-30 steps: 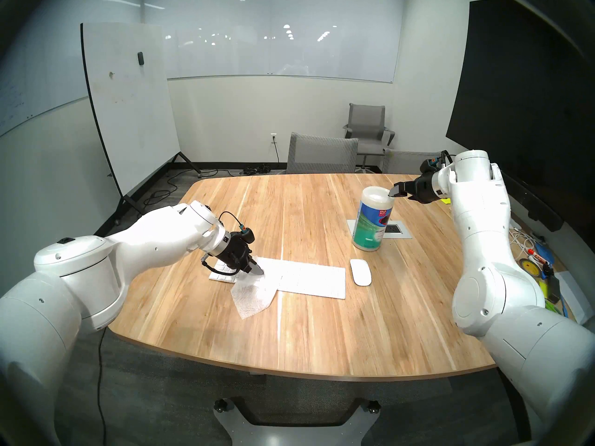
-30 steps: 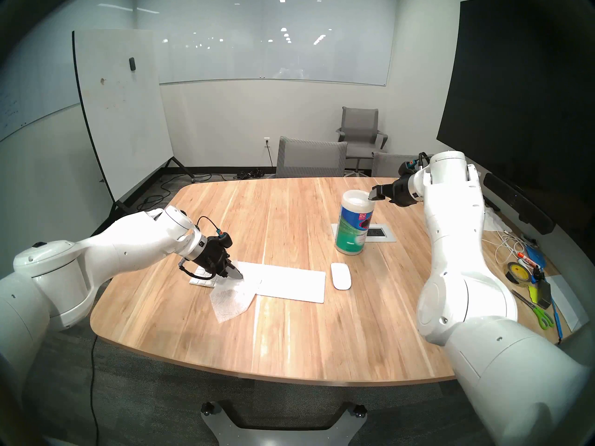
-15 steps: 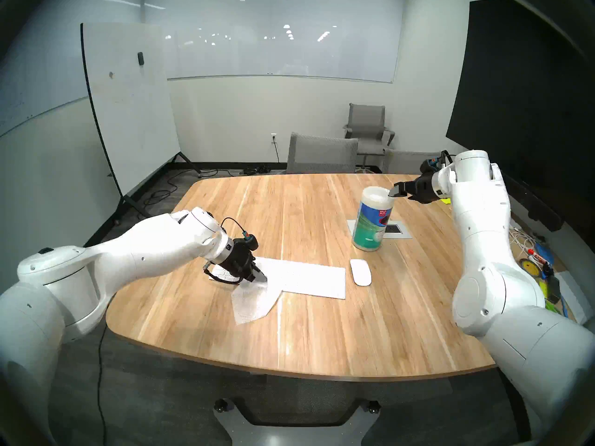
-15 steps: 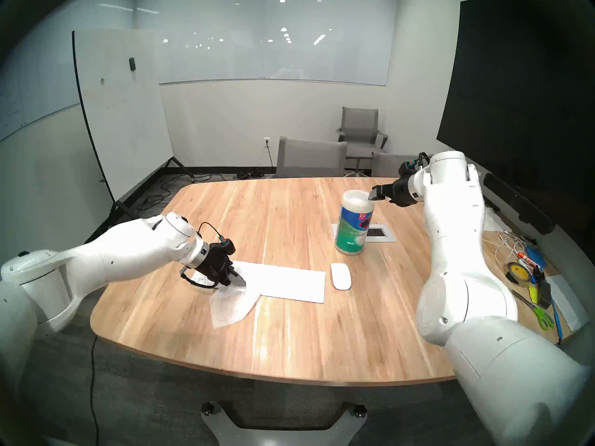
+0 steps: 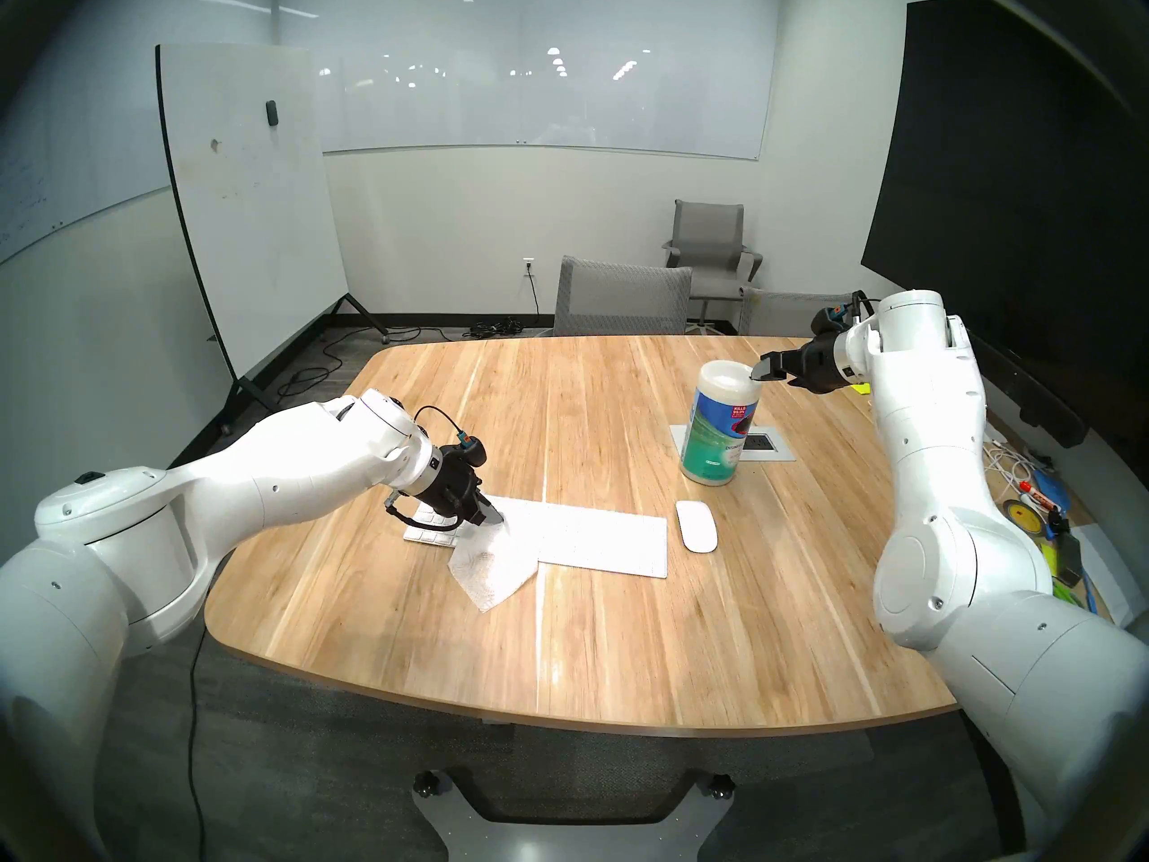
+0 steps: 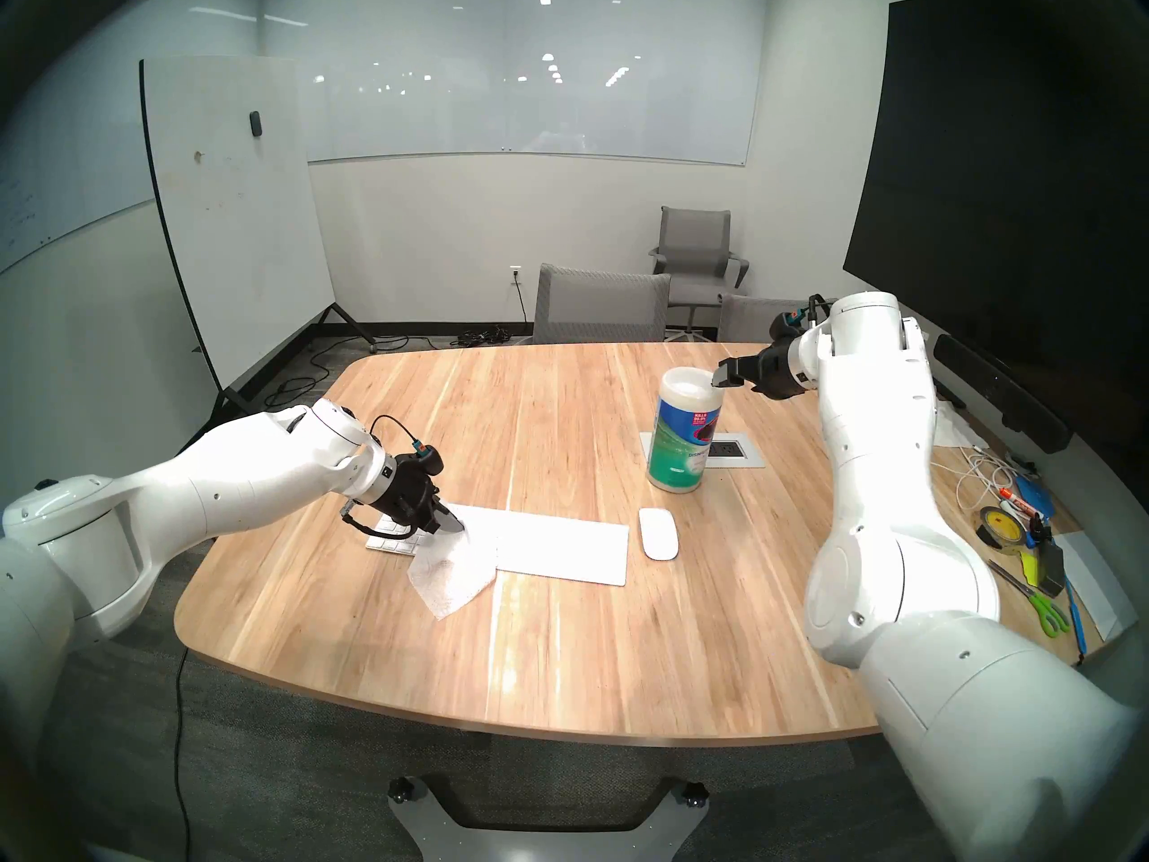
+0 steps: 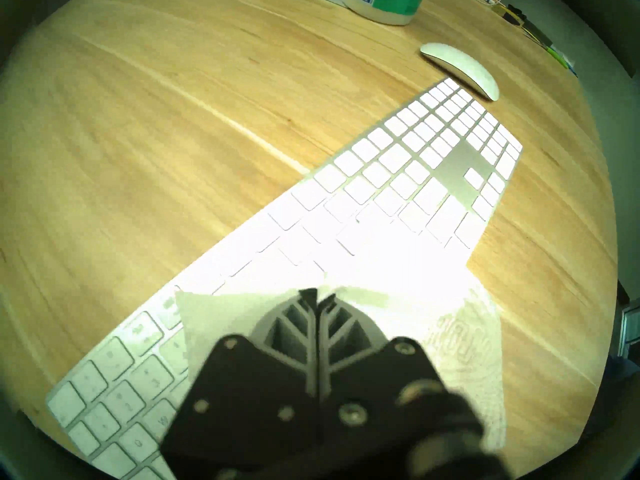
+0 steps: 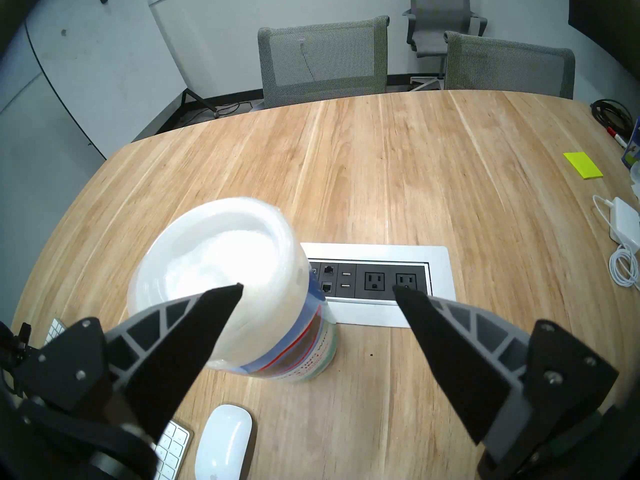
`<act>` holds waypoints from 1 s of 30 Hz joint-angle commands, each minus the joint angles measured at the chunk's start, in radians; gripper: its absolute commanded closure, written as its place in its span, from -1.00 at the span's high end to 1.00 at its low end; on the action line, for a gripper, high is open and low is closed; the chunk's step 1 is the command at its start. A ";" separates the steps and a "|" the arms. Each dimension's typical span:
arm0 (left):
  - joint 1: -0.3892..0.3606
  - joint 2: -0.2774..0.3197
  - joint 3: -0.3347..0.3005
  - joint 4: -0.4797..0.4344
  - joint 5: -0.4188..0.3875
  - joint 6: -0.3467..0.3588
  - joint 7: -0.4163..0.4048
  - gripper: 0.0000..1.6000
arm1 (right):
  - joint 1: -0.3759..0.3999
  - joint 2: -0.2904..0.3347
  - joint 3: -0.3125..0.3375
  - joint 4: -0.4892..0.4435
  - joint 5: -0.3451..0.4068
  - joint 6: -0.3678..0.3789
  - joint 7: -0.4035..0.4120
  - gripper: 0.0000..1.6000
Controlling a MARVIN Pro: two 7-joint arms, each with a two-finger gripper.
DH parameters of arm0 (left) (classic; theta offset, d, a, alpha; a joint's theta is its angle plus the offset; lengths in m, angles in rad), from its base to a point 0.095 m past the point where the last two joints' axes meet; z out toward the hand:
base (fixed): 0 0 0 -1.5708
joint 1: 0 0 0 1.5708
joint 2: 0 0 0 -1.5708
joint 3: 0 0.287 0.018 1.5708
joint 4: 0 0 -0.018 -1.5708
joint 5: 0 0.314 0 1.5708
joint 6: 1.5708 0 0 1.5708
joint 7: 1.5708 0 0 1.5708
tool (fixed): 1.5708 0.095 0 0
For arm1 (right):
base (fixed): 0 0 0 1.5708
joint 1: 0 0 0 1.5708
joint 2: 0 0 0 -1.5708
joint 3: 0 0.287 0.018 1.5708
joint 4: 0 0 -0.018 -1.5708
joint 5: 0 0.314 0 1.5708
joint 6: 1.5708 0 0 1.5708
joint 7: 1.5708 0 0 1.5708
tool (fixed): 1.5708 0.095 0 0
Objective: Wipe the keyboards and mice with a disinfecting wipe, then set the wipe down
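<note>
The left fingers (image 7: 317, 297) are pinching together on the thin white quilted wipe (image 5: 494, 568), pressing it onto the slim white keyboard (image 5: 597, 537) near its left end. The keyboard's long axis is running toward the glossy white oval mouse (image 5: 696, 526) at three o'clock on the wooden worktop (image 5: 622, 643). The right fingers (image 8: 317, 294) are hanging apart over the white-topped canister (image 5: 718, 422).

Bystanders on the wooden surface (image 5: 622, 643)

Wipes canister (image 5: 718, 422) stands before outlet panel (image 8: 375, 282); sticky notes (image 8: 582, 164), charger (image 8: 625, 223) lie apart.
</note>
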 commanded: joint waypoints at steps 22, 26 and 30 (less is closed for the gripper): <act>-0.097 -0.283 -0.019 0.360 0.064 -0.122 -0.050 -1.00 | 0.024 0.000 0.002 -0.015 0.005 -0.002 0.005 1.00; -0.094 -0.313 -0.024 0.392 0.064 -0.145 -0.071 -1.00 | 0.025 0.000 0.002 -0.015 0.005 -0.002 0.005 1.00; -0.088 -0.339 -0.023 0.425 0.063 -0.166 -0.113 -1.00 | 0.025 0.000 0.002 -0.016 0.005 -0.002 0.006 1.00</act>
